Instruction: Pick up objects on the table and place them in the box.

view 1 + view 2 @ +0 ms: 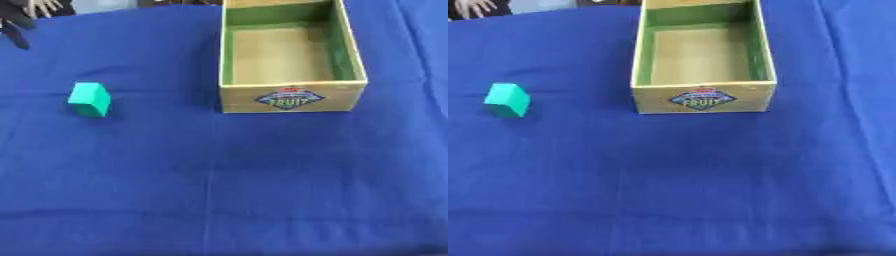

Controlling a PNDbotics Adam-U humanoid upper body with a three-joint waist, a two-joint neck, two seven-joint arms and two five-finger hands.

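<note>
Green block (89,99) on blue counter (262,175), well left of box (291,97) — left hand (15,30) at far corner, fingers visible.

The only legible marking is a label (290,98) on the near outer wall of the box (350,60), centred on that wall. The label is diamond-shaped, dark blue, with a red element at its top. The word "FRUIT" runs across its middle in light capital letters. Any smaller print above that word is too blurred to read. The inner walls and floor of the box carry no readable text. The green block (89,99), well to the left of the box, bears no visible marking.
</note>
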